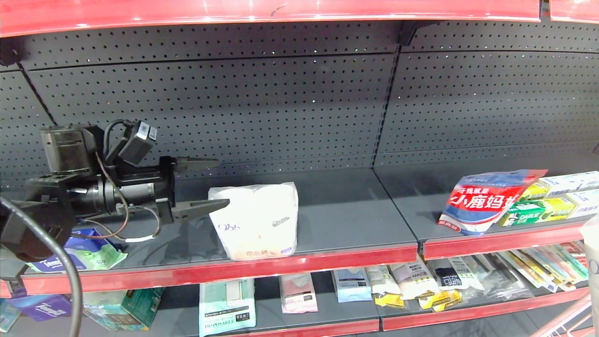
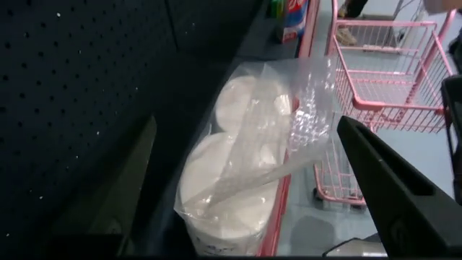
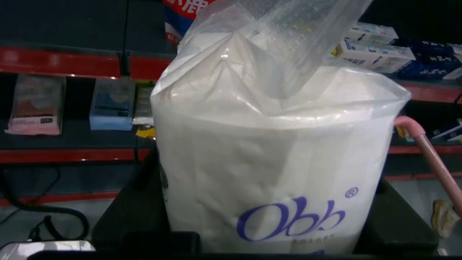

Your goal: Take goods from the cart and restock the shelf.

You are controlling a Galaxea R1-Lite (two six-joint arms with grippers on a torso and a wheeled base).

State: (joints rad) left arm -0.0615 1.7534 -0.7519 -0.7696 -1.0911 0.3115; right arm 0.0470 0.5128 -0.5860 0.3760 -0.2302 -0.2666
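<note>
- The left gripper (image 1: 223,182) is level over the shelf (image 1: 346,210), its two dark, tapered fingers (image 1: 201,207) wide apart.
- A roll pack (image 1: 255,220) stands upright on the shelf's front part, just beside those fingers. It is a soft, white, blocky bundle in clear crinkled film. I cannot tell whether a fingertip touches it.
- In the left wrist view the pack (image 2: 231,188) shows round roll ends under a loose, glossy plastic flap, lying between the spread fingers.
- The right gripper (image 3: 267,238) is clamped on a second pack (image 3: 274,166), with a dark finger (image 3: 130,209) on each side. It is the same white, quilted paper in clear film, with blue lettering.
- This second pack (image 1: 592,262) is at the right, above the cart (image 1: 561,323), which is made of pink wire.
- The shelf is matte dark metal with a glossy red front strip (image 1: 224,269) and a perforated back panel (image 1: 281,103).
- On the next bay to the right lie a shiny red-and-blue pouch (image 1: 486,199) and flat rectangular boxes (image 1: 557,196).
</note>
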